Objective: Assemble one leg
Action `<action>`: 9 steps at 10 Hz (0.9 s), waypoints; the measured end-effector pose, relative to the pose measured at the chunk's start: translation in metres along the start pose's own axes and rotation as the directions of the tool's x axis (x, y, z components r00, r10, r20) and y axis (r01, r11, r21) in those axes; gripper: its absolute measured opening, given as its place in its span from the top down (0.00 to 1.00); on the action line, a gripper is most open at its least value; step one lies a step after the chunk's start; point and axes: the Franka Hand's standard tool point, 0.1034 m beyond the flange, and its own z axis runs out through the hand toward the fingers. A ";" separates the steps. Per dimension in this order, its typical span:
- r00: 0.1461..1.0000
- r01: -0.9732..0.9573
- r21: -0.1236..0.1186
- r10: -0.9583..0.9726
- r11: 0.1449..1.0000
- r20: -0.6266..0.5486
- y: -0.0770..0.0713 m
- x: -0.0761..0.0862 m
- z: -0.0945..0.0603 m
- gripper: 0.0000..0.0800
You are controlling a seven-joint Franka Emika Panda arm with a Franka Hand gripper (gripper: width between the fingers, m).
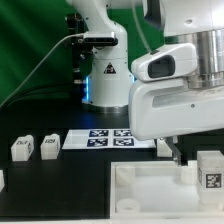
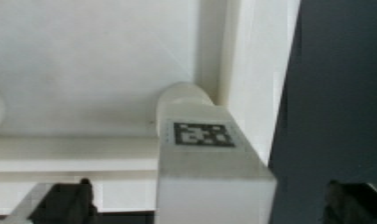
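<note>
In the wrist view a white leg [image 2: 206, 150] with a black-and-white tag on its face stands at a corner of the large white square piece [image 2: 96, 90]. My gripper [image 2: 206, 206] is open. Its dark fingertips [image 2: 60, 203] straddle the leg with a gap on each side. In the exterior view the gripper [image 1: 192, 158] hangs low over the far right corner of the square piece [image 1: 150, 195], right beside a tagged leg [image 1: 210, 170]. Two more legs [image 1: 20, 148] [image 1: 48, 146] lie on the table at the exterior view's left, and another shows at the edge [image 1: 2, 180].
The marker board [image 1: 108, 137] lies on the black table behind the square piece. The arm's base [image 1: 105, 75] stands at the back with a cable running off to the exterior view's left.
</note>
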 end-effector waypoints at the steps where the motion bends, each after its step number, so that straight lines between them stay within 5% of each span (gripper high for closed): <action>1: 1.000 0.000 0.000 0.000 1.000 -0.005 0.000 0.004 0.004 0.19; 6: 1.000 0.001 -0.005 -0.001 1.000 -0.025 0.000 0.001 0.014 0.20; 8: 0.998 -0.057 -0.003 0.057 0.998 -0.026 0.001 0.001 0.014 0.64; 9: 0.998 -0.053 -0.003 0.053 0.999 -0.026 0.001 0.001 0.014 0.64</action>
